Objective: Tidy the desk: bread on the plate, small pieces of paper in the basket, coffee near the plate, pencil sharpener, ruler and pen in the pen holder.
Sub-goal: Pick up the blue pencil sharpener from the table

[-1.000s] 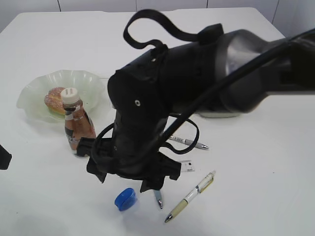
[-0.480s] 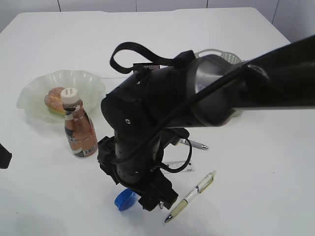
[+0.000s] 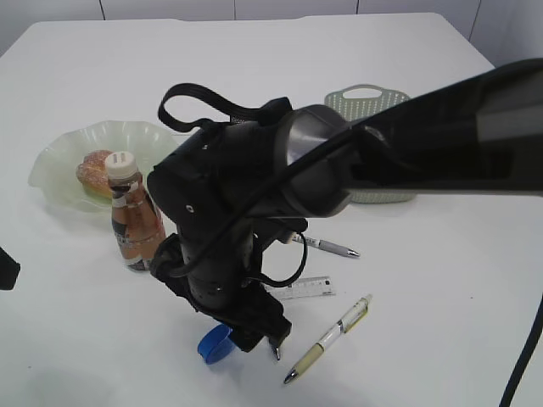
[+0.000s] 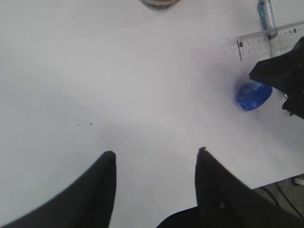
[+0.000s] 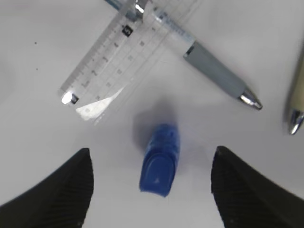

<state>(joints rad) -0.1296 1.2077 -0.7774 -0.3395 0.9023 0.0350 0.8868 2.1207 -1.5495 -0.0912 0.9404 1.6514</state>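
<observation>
We see our right gripper [image 5: 152, 190] spread wide over the blue pencil sharpener [image 5: 160, 159], which lies untouched on the worktop [image 3: 441, 280] below the ruler [image 5: 121, 59]. Our left gripper [image 4: 154, 156] hangs released, grasping nothing.

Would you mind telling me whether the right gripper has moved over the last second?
Yes. The right gripper has shifted left and down toward the blue pencil sharpener, judged against the coffee bottle, which stays put.

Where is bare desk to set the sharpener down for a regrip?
Free: white desk ahead of the left jaws, bordered by the blue plastic sharpener and clear plastic ruler. Crowded: around the sharpener, where ruler, grey-grip pen and cream pen cluster.
</observation>
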